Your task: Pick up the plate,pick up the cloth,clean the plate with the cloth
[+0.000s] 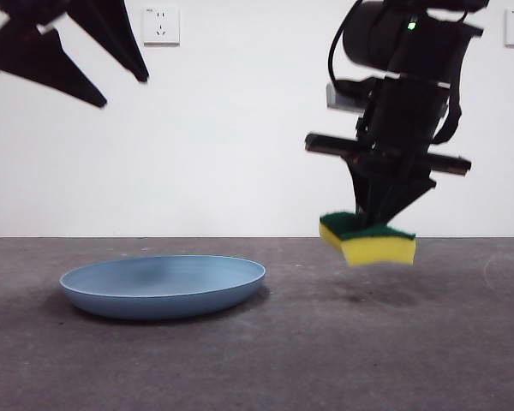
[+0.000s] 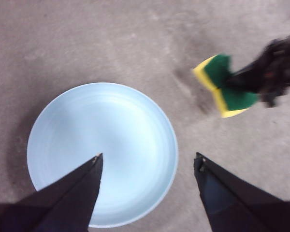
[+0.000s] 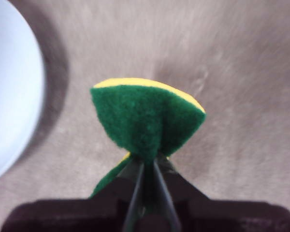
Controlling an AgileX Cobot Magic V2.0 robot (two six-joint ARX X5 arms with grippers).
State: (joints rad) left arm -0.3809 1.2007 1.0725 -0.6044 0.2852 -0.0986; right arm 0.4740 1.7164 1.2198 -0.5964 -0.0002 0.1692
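The light blue plate [image 1: 163,287] lies flat on the grey table at the left; it also shows in the left wrist view [image 2: 102,151] and at the edge of the right wrist view [image 3: 9,92]. My right gripper [image 1: 381,218] is shut on the cloth, a yellow sponge with a green top [image 1: 368,240], and holds it in the air to the right of the plate; the sponge is pinched and bent [image 3: 145,118] and also shows in the left wrist view [image 2: 224,87]. My left gripper [image 2: 147,162] [image 1: 124,90] is open and empty, high above the plate.
The grey table [image 1: 325,360] runs to a white wall with two sockets [image 1: 160,26]. Nothing else stands on the table.
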